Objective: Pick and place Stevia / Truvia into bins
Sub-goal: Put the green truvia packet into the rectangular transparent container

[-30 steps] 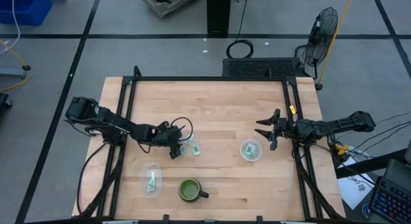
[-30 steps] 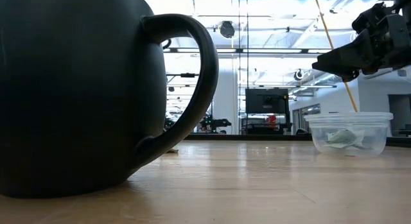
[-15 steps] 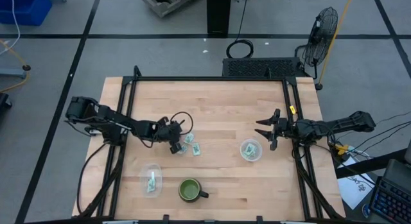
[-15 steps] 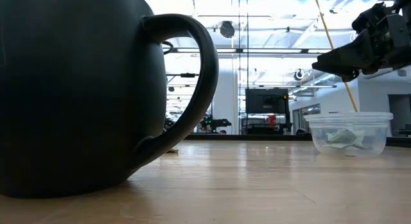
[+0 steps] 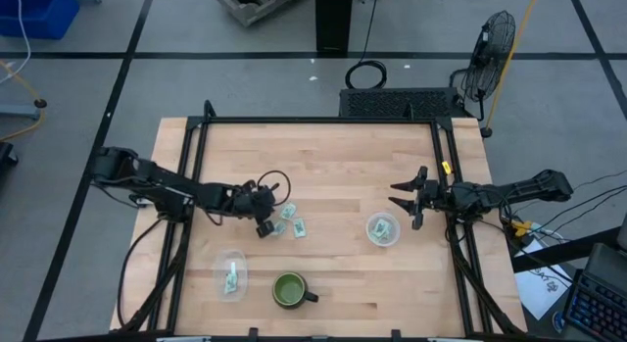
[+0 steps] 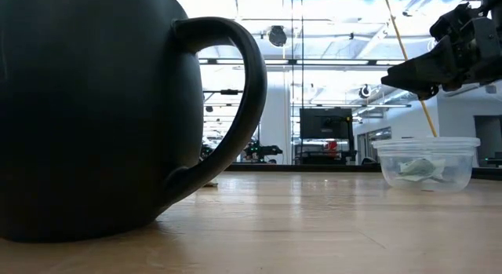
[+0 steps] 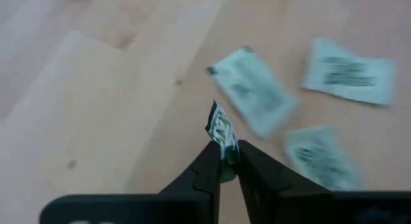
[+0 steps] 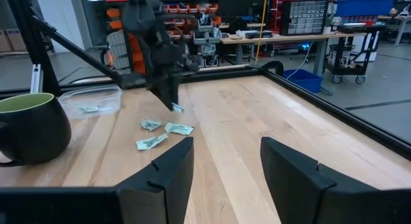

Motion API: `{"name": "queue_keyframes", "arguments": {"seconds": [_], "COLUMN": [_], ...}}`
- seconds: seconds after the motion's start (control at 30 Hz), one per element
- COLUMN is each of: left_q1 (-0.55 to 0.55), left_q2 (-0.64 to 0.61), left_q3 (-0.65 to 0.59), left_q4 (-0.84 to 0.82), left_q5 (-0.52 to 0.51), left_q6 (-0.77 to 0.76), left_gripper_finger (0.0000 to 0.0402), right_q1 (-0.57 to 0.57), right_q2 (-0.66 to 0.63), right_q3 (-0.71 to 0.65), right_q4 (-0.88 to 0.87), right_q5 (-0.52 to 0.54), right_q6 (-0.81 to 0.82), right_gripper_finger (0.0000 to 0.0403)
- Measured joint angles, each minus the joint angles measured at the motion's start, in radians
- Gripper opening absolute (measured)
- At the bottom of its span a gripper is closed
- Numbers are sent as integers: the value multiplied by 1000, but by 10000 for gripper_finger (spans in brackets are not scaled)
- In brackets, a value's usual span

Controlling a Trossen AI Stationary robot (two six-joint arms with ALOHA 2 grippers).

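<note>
Three pale green and white Stevia packets [image 5: 291,222] lie flat on the wood near the table's middle left. My left gripper [image 5: 263,228] hovers just left of them, shut on another packet [image 7: 220,129]. One clear cup [image 5: 232,273] near the front left holds a packet. The other cup [image 5: 383,229] at the right holds packets too. My right gripper [image 5: 407,201] stays open above the table, just beyond that right cup, with nothing between its fingers. My left gripper pinches one end of a packet [image 7: 223,146] between its two fingertips [image 7: 212,161]. The fingers slant down from the table's left side. The packet stands on edge, sticking out past the fingertips, clear of the table [image 8: 178,108].
A dark green mug [image 5: 291,290] stands near the front edge between the two cups and fills the left of the low view [image 6: 94,109]. A black frame [image 5: 313,121] runs around the table's far and side edges. Bare wood lies between the packets and the right cup.
My left gripper has shut on one packet of the loose group and risen a little, with the packet clear of the wood. The other packets lie where they were.
</note>
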Motion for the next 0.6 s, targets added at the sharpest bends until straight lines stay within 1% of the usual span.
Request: {"name": "queue_keyframes", "arguments": {"seconds": [0.13, 0.23, 0.3, 0.43, 0.5, 0.6], "left_q1": [-47, -108, -170, -328, -395, -495], "left_q2": [-125, -219, -270, -357, -395, -428], "left_q3": [0, 1, 1, 1, 1, 1], "left_q4": [-37, -85, -125, -182, -215, -230], "left_q5": [57, 144, 191, 229, 260, 227], "left_q6": [-79, -156, -230, -389, -499, -656], "left_gripper_finger": [51, 43, 40, 41, 41, 41], "right_q1": [0, 0, 0, 0, 0, 0], "right_q2": [0, 0, 0, 0, 0, 0], "right_q3": [0, 0, 0, 0, 0, 0], "right_q4": [0, 0, 0, 0, 0, 0], "right_q5": [0, 0, 0, 0, 0, 0], "right_q6": [0, 0, 0, 0, 0, 0], "right_gripper_finger": [175, 175, 172, 170, 170, 169]}}
